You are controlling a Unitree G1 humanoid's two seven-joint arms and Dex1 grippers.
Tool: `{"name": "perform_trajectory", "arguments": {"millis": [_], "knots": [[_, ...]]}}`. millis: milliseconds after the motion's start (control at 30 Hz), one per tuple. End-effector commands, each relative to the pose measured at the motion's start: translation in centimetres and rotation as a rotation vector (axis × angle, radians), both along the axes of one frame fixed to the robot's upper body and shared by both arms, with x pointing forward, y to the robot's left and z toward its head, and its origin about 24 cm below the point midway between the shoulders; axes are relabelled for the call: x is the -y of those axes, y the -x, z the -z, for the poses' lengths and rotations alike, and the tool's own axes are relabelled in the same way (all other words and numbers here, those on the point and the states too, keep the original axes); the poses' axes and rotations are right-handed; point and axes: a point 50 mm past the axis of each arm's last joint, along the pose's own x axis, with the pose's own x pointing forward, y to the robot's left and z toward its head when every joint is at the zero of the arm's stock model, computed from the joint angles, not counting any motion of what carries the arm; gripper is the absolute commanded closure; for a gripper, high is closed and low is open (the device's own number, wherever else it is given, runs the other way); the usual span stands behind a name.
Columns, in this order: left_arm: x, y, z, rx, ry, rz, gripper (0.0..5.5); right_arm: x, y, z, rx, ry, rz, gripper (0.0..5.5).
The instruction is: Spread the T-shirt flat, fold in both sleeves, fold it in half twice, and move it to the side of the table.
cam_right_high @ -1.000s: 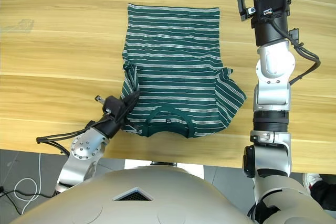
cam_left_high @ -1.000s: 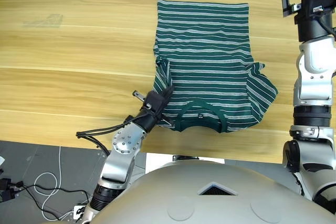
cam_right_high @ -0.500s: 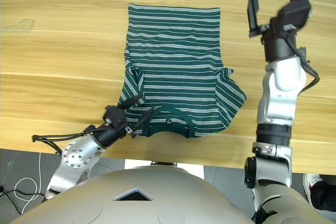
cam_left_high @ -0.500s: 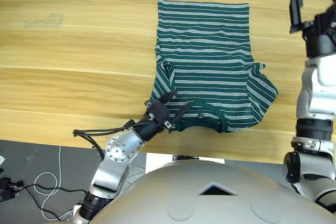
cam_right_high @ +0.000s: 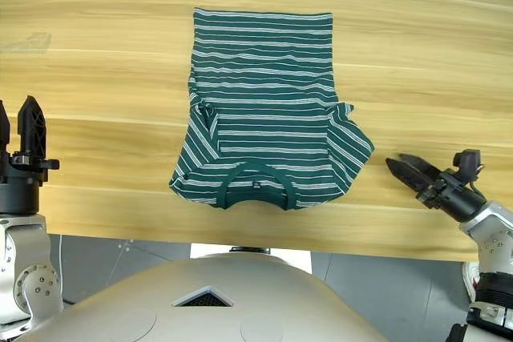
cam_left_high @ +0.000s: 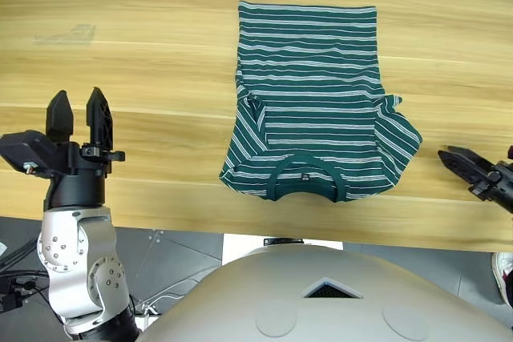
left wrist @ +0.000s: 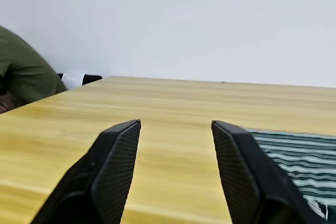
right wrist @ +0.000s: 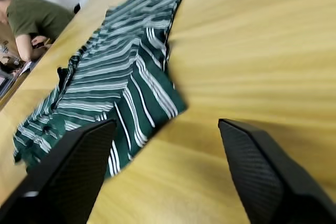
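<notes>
Left sleeve folded – right sleeve next

The left gripper (cam_left_high: 78,98) has released and drawn back, fingers spread, empty. The right gripper (cam_right_high: 401,164), also spread, has dropped beside the outstretched right sleeve (cam_left_high: 401,138) – T-shirt (cam_left_high: 309,78) mid-table (cam_left_high: 144,54), collar nearest.

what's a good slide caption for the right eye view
Striped T-shirt on the table, one sleeve folded in, the other out; left hand and right hand open beside it.
</notes>
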Motion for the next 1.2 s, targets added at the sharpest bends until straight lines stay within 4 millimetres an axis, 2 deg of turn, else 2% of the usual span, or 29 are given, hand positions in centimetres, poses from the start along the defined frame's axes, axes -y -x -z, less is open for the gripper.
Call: {"name": "perform_trajectory", "arguments": {"millis": [33,133,367,533,733,1200], "knots": [[0.6,-0.3,0.3,-0.015,-0.013,0.016,3.00,-1.1,-1.4,0.4,-0.012,0.105,-0.052,1.87],[1.0,-0.7,0.7,-0.029,-0.022,0.032,3.00,-2.4,-1.8,0.4,-0.006,0.114,-0.117,1.87],[1.0,-0.8,1.2,-0.048,-0.036,0.020,3.00,-3.3,-2.5,1.6,-0.033,0.153,-0.146,1.87],[1.1,-0.9,1.6,-0.056,-0.037,0.023,3.00,-2.6,-3.0,2.8,-0.054,0.201,-0.100,1.87],[1.5,-1.2,1.9,-0.069,-0.053,0.036,3.00,-2.6,-3.2,3.6,-0.057,0.242,-0.120,1.87],[1.5,-1.4,2.2,-0.072,-0.063,0.033,2.96,-2.5,-2.3,3.9,-0.072,0.262,-0.214,4.66]]}}
